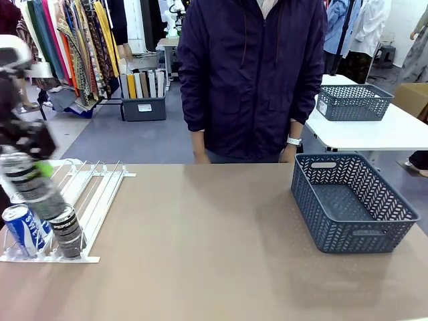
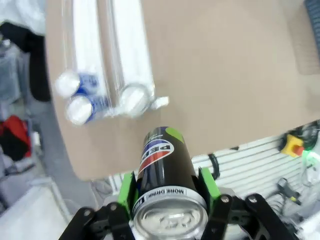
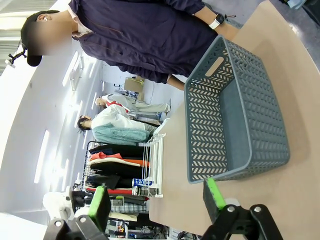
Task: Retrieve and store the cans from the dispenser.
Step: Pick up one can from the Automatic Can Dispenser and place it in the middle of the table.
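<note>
Brown table (image 1: 214,267) carries an empty grey basket (image 1: 321,200) by its right edge and the white dispenser (image 1: 100,190) at its near left corner, other cans (image 1: 23,231) waiting at the stops. My left claw (image 2: 167,187) pinches one dark can (image 2: 162,160) above them, and my right claw (image 3: 157,195) is spread. Nothing is stored yet, I judge.

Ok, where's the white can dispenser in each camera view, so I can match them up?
Front view: dispenser at lower left, along the table's left side.
Left wrist view: dispenser at upper left, its rails running to the top edge, beyond the held black Pepsi can.
Right wrist view: dispenser small, lower centre, left of the grey basket.
Shared landmark: the tan tabletop it lies on.
</note>
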Robot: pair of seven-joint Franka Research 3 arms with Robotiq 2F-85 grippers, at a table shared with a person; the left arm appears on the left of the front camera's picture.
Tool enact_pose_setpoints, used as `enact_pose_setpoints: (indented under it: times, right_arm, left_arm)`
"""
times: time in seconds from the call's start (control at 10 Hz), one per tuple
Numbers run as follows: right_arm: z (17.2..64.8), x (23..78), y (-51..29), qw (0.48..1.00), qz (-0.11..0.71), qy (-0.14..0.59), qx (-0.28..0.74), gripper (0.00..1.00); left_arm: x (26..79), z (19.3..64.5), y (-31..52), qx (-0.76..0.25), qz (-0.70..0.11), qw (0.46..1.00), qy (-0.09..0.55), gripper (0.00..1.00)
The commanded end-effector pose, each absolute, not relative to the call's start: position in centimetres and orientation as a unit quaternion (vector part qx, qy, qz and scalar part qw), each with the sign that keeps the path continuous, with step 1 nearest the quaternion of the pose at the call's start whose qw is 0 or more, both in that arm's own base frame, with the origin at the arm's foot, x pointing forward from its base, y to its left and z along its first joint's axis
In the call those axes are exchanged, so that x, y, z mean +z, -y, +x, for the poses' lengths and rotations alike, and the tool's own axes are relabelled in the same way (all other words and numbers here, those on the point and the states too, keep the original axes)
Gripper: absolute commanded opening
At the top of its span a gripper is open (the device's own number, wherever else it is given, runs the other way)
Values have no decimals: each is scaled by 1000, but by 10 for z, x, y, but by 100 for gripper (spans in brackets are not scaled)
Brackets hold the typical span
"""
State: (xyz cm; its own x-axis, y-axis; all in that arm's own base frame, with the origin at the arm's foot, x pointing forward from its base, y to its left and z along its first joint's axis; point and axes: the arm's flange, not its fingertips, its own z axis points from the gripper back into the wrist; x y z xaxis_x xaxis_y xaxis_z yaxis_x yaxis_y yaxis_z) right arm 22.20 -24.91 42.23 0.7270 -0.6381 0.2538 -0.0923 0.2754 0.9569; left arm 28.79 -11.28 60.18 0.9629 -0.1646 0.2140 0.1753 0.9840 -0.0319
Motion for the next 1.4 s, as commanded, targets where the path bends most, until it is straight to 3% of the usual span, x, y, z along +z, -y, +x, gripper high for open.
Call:
enact_pose_setpoints:
  times: [0.0, 0.4, 0.8, 1.2, 1.3]
  right_arm:
    - [224, 425, 250, 724, 576, 333, -181, 100]
    - [224, 425, 250, 724, 576, 333, -181, 100]
    - [224, 425, 250, 724, 576, 333, -181, 100]
    - [224, 425, 250, 724, 576, 333, -181, 100]
    - [224, 425, 250, 724, 576, 333, -181, 100]
  left_arm:
    - [592, 352, 201, -185, -41, 971, 144, 0]
    - [509, 442, 350, -292, -108, 943, 114, 0]
    - [437, 449, 406, -331, -48, 939, 76, 0]
    - [413, 446, 409, -334, -36, 940, 64, 0]
    - [413, 445, 410, -333, -34, 940, 63, 25]
